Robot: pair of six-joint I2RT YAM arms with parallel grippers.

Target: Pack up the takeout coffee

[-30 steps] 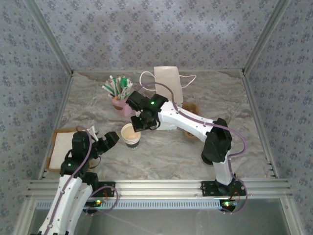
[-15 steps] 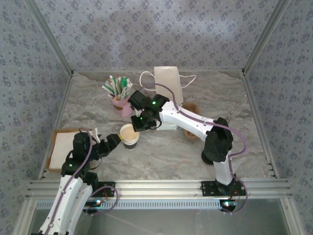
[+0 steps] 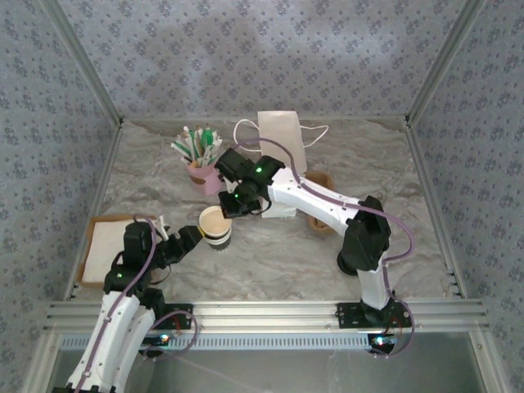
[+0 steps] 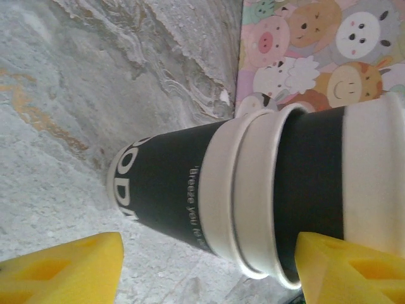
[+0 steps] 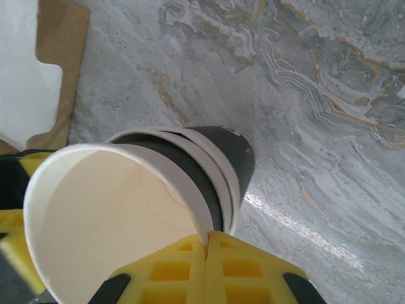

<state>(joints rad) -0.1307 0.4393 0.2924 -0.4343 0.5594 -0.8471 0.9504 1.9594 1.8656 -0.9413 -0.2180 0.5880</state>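
Your left gripper point(image 3: 188, 237) is hanging open low over the table point(image 3: 270, 262), close in front of the arm bases. In its wrist view the yellow fingers point(image 4: 63, 269) are sitting wide on either side of the cup point(image 3: 215, 225), with bare table showing between one finger and the cup wall, so it isn't gripping anything. The cup is standing upright just beyond that gripper, roughly mid-table and a bit left. It's looking like a few nested cups: dark outer walls, white rims, cream inside, mouth open, no lid on it.

Your right gripper point(image 5: 207, 242) is reaching in from the far side, and it's clenched. Its two fingers are pressing together right at the rim of the top cup, so it looks like it's pinching the cup wall.

To the left a tray point(image 3: 105, 246) is lying flat. Further back, the pink cup point(image 3: 200, 174) is standing just behind the right gripper, the carrier point(image 3: 321, 182) is peeking out past the right arm, and the bag point(image 3: 281, 135) is lying by the back edge.
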